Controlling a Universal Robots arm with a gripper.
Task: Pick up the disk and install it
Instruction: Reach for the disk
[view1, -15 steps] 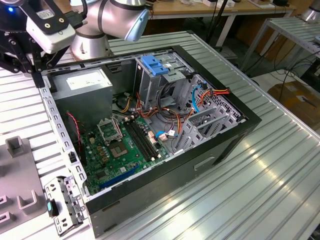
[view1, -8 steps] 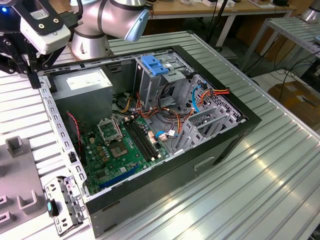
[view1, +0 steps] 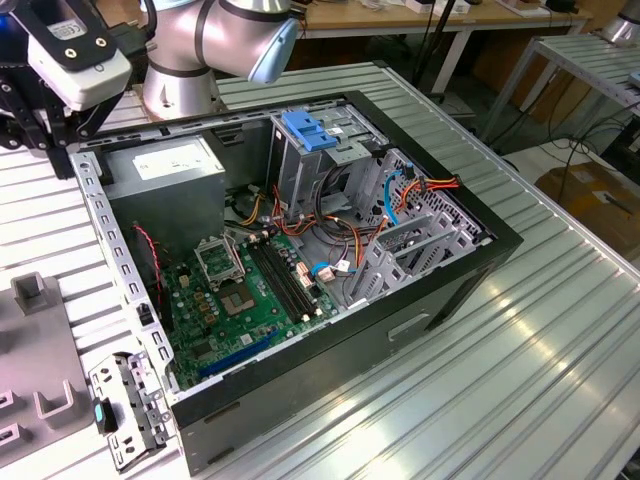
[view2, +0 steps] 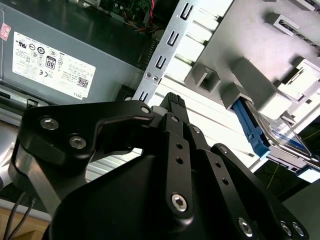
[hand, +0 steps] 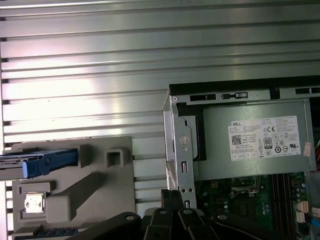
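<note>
In the exterior view, an open desktop computer case (view1: 400, 330) lies on its side on a ribbed aluminium table (view1: 530, 380). Inside it are a green motherboard (view1: 250, 290), a grey power supply (view1: 165, 165) at about eleven o'clock, and a metal drive cage (view1: 310, 130) with a blue plastic top at about twelve. The arm's black gripper (view1: 45, 130) hangs just outside the case corner by the power supply, at ten o'clock in the picture. A grey plastic fixture (view1: 45, 350) sits on the table at eight o'clock, so from the gripper it lies toward six o'clock, along the outside of the case wall. In the first wrist view, the gripper (hand: 170, 197) appears to have its fingers together with nothing between them, poised above the case's metal edge beside the power supply. The disk (hand: 30, 164), a silver hard drive with a blue side rail, rests in the fixture, well apart from the gripper. Its long axis appears to run parallel with the table's ribs, and one end reaches past the fixture's edge, away from the case. In the second wrist view, the closed gripper (view2: 172, 100) points at the strip of table between case and fixture. The disk (view2: 275, 134) lies in its cradle untouched, so the pick-up looks not yet begun.
</note>
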